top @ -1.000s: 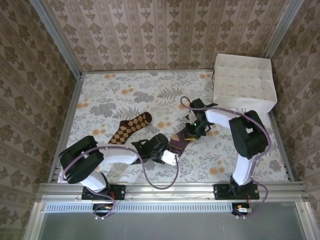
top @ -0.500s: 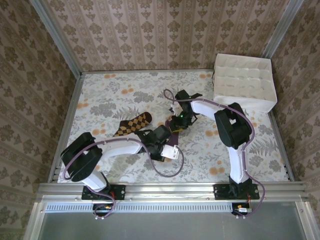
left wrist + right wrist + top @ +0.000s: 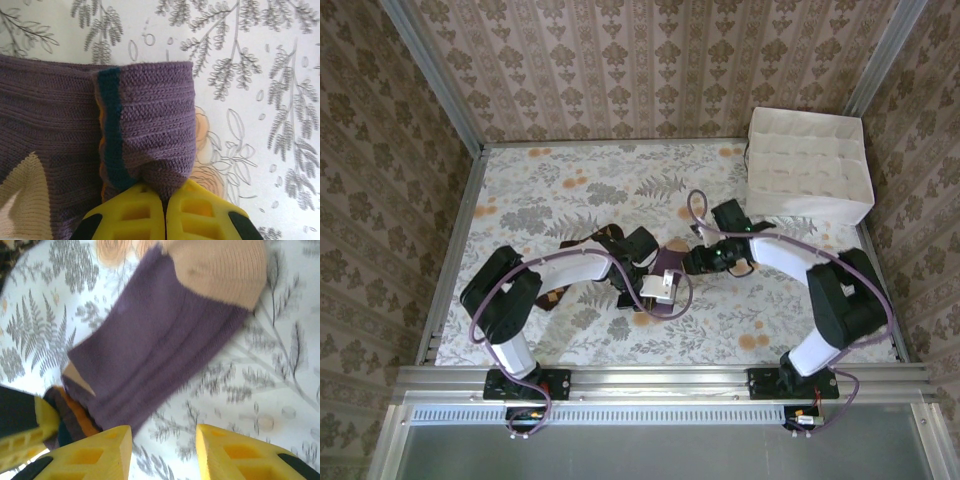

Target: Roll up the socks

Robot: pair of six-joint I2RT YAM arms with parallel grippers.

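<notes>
Top external view: the left arm reached from the lower left toward frame centre. The left gripper (image 3: 664,272) sat on the purple sock (image 3: 669,260), just right of centre on the floral tablecloth (image 3: 540,200). The right gripper (image 3: 693,262) was at the sock's right edge, pointing left. From this height the set of either pair of jaws could not be made out. The brown checked sock (image 3: 572,245) lay left of centre, mostly hidden under the left arm. A white divided box (image 3: 808,208) stood in the upper right corner of the table.

Left wrist view: at bottom centre the left gripper (image 3: 166,205) had its yellow fingers (image 3: 132,215) pressed together, pinching a folded bunch of the purple sock (image 3: 150,120). A teal stripe (image 3: 112,130) ran down the fold, with an orange edge beside it. A cream patch (image 3: 25,195) showed at the lower left. The rest of the sock lay flat toward the left of the frame.

Right wrist view: the right gripper (image 3: 162,450) had its yellow fingers (image 3: 90,457) spread apart along the bottom edge. The purple sock (image 3: 155,355) ran diagonally from upper right to lower left, with its tan toe (image 3: 220,270) at the top. The sock's lower edge lay just beside the left-hand fingertip. Orange and dark stripes (image 3: 75,415) were bunched at the lower left, beside a yellow finger of the left gripper (image 3: 20,437).
</notes>
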